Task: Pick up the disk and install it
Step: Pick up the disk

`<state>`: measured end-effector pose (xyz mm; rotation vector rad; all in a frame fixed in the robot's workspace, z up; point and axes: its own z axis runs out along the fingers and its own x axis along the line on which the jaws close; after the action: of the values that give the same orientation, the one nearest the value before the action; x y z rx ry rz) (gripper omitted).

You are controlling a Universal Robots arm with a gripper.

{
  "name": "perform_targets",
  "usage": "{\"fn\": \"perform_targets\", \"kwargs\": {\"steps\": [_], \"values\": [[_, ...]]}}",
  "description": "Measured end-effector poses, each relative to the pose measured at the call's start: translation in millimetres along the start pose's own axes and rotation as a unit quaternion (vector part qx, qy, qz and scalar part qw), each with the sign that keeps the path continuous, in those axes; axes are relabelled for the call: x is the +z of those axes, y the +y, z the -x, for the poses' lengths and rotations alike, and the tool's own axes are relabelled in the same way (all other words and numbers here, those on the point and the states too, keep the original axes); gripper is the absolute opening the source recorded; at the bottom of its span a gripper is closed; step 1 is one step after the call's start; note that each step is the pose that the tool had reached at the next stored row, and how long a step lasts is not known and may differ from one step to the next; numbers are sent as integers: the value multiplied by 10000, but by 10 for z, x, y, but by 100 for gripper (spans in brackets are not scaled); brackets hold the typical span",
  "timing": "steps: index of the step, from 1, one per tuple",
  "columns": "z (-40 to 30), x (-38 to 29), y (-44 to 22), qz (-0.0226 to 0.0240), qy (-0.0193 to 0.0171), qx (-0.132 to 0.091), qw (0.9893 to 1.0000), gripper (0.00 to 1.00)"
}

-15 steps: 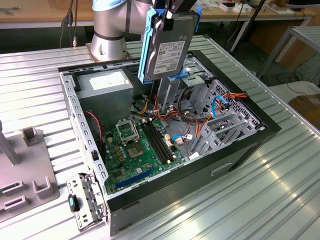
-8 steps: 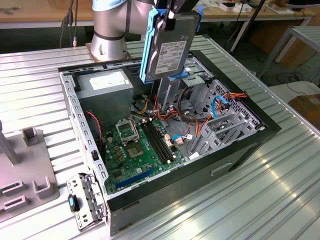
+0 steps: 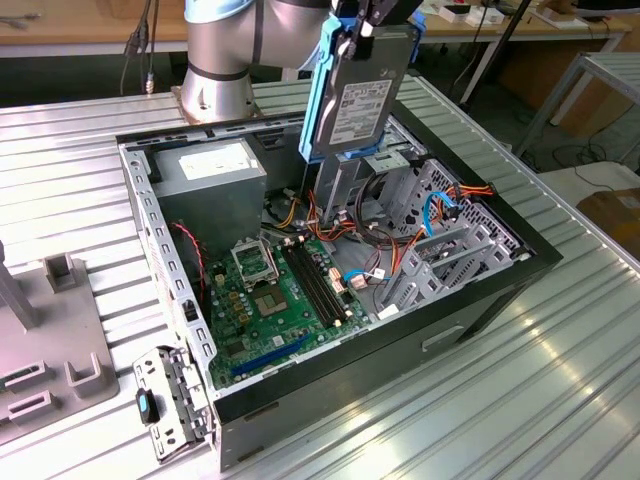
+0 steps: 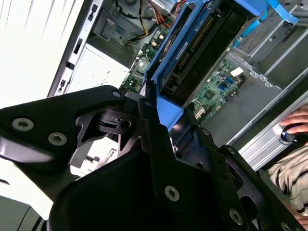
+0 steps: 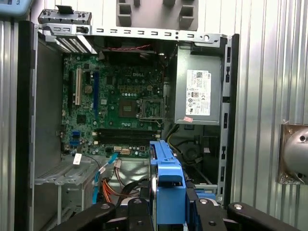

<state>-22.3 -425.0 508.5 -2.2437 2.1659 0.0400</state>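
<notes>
Black gripper (image 4: 166,120) links crowd the front of both wrist views. Between the jaws sits the disk (image 4: 192,48), caught at its end by the light-blue bracket. The jaws are closed firmly on it, one finger on either side of its narrow edge.

The exterior view gives what those close views cannot. The disk (image 3: 360,95) hangs upright from the gripper (image 3: 362,22), white label facing the camera, raised above the open computer case (image 3: 400,345). Its lower end is over the metal drive cage (image 3: 440,240) and the orange and blue cables (image 3: 440,205).

The first wrist view looks straight down past the disk's blue bracket (image 5: 166,178) into the case. There it shows the green motherboard (image 5: 115,106) and the grey power supply (image 5: 197,94) with its white label.

The second wrist view alone shows the disk's dark edge, and a person's hand (image 4: 296,122) resting on a mouse beyond the case wall.
</notes>
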Motion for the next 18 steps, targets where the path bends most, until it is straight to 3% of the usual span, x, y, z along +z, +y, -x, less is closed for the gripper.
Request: {"fn": "perform_targets", "kwargs": {"steps": [3, 7, 18], "values": [[-5, 0, -129, 0, 0, 0, 10000, 36], [-9, 0, -254, 0, 0, 0, 10000, 36], [-10, 0, -290, 0, 0, 0, 10000, 36]]}}
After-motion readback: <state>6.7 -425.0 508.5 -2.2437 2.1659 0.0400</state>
